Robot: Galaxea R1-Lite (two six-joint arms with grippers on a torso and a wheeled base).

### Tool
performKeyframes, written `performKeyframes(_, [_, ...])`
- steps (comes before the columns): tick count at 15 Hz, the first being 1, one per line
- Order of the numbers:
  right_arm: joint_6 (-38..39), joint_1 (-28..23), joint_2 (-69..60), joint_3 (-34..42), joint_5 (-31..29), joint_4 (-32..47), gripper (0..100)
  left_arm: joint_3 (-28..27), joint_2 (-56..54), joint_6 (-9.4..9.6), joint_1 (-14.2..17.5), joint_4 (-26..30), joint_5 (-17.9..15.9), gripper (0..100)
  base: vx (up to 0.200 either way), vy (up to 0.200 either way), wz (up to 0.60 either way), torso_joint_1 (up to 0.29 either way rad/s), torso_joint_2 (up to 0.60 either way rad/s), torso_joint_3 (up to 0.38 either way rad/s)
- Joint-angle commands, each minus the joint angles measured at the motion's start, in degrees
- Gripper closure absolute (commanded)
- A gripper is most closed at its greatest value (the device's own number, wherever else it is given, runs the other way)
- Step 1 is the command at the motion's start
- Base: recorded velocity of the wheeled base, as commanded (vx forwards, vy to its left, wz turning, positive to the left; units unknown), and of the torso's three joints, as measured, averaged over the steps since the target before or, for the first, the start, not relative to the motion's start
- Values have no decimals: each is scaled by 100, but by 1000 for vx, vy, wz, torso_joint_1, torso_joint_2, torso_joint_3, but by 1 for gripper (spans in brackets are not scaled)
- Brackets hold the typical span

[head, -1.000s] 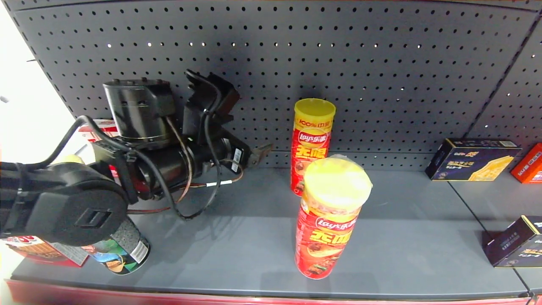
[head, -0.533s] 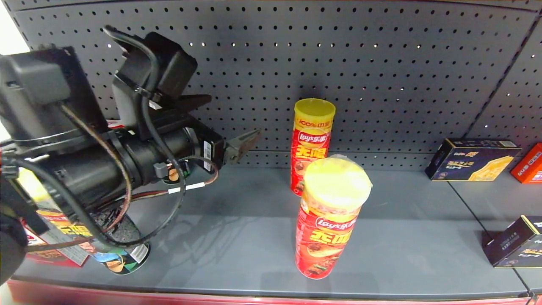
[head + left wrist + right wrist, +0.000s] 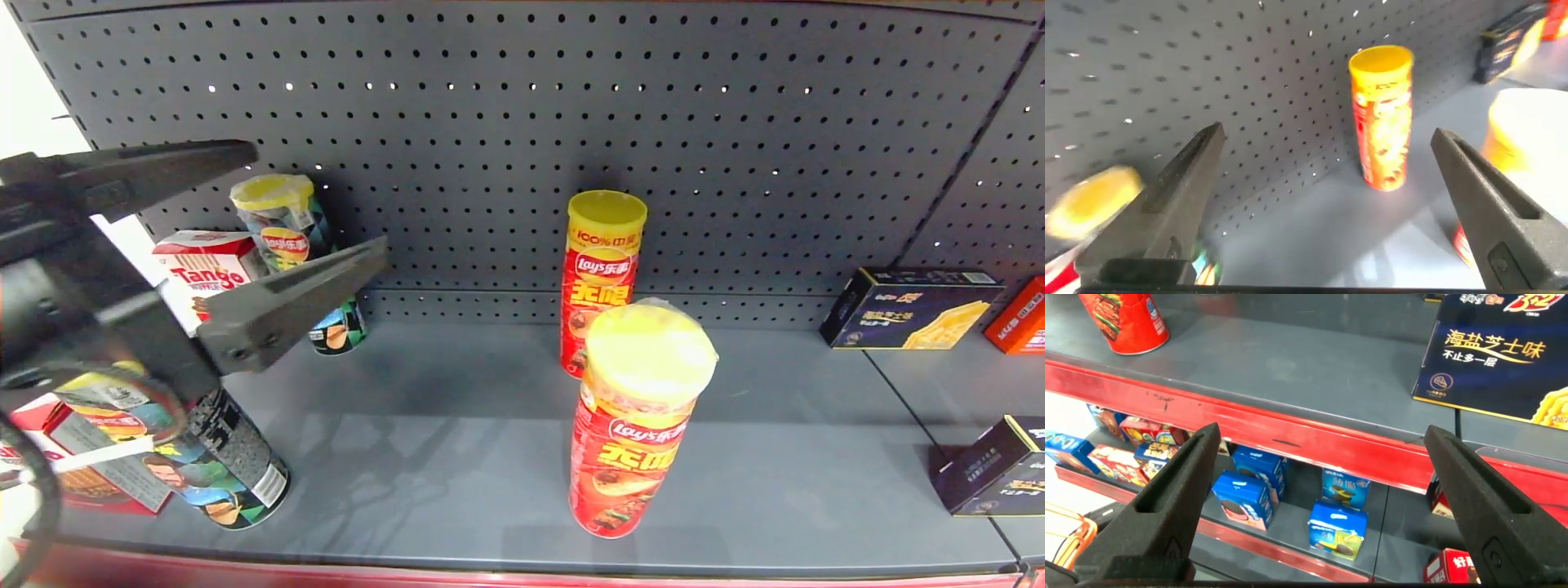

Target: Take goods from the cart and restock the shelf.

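Left gripper [image 3: 318, 200] spread wide, empty, well left of the front red can [image 3: 633, 425]. Rear red can [image 3: 602, 278] just behind it. Green cans [image 3: 233, 469], wafer box [image 3: 204, 265] far left; dark boxes [image 3: 910, 306] right. Right gripper [image 3: 1323, 433] spread, empty, below it.

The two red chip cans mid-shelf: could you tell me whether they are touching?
Apart. The left wrist view shows bare shelf between the rear red can and the front red can.

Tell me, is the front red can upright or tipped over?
Upright. The front red can stands on its base on the shelf, with its yellow lid facing up.
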Motion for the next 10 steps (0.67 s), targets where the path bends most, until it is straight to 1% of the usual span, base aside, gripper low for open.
performKeyframes(1, [-2,2,7,0,4,-1,0,789,-1678,10,-26,480,4,0,0,0,0,0,0,0])
performKeyframes(3, [-2,2,7,0,4,-1,0,1299,-2583,10,-26,806,-14,0,0,0,0,0,0,0])
performKeyframes(4, [-10,2,7,0,4,-1,0,1466,-2961,10,-26,999,-23,0,0,0,0,0,0,0])
performKeyframes(5, [-2,2,7,0,4,-1,0,1519,-3119,10,-17,1104,-23,0,0,0,0,0,0,0])
performKeyframes(6, [-2,2,7,0,4,-1,0,1615,-3558,1,44,1561,-5,0,0,0,0,0,0,0])
performKeyframes(7, [-10,2,7,0,4,-1,0,1642,-3901,-52,62,1904,4,0,0,0,0,0,0,0])
performKeyframes(8, [-2,2,7,0,4,-1,0,1651,-3980,-70,71,1966,4,0,0,0,0,0,0,0])
performKeyframes(9, [-2,2,7,0,-5,-1,0,1862,-4754,-280,97,2493,4,0,0,0,0,0,0,0])
performKeyframes(10, [-2,2,7,0,4,-1,0,1914,-5097,-280,141,2722,4,0,0,0,0,0,0,0])
